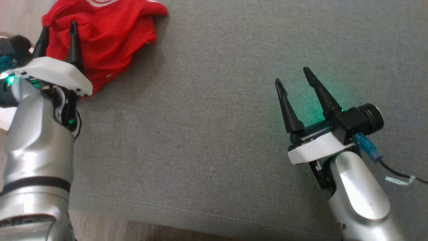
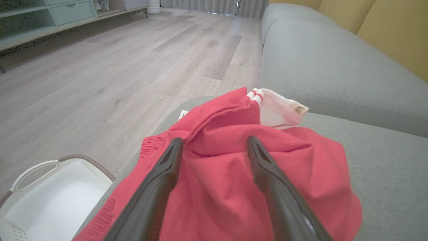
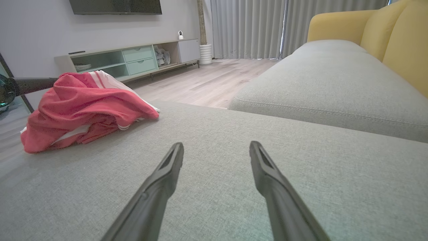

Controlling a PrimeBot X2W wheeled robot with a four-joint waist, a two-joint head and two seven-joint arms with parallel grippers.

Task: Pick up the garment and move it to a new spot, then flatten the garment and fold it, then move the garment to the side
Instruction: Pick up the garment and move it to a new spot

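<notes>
At the far left corner of the grey sofa seat (image 1: pixel 214 117) the garment (image 1: pixel 110 40) lies in a crumpled heap, close to the cushion edge. A white basket (image 2: pixel 36 167) stands on the floor just below that edge.

Relation that matters: the garment is straight ahead of my left hand (image 1: pixel 59 27). The fingers are spread, and their tips sit over the near side of the heap. I cannot tell whether they touch the cloth. Nothing is pinched.

My right hand (image 1: pixel 291 74) is also spread and empty, over bare cushion and well apart from the garment, which lies to its left. The left arm is plainly the nearer one.

Long axis: none is clear, since the cloth is bunched. In the head view the heap runs loosely from near-left to far-right.

Appearance: red fabric, soft and deeply creased. A white panel with red stripes is folded out at the far side. A gathered elastic edge shows at the side toward the basket (possibly a waistband, not certain).

Judgement: the pick-up is not yet made. The grasp should take a thick fold, not the thin edge.
</notes>
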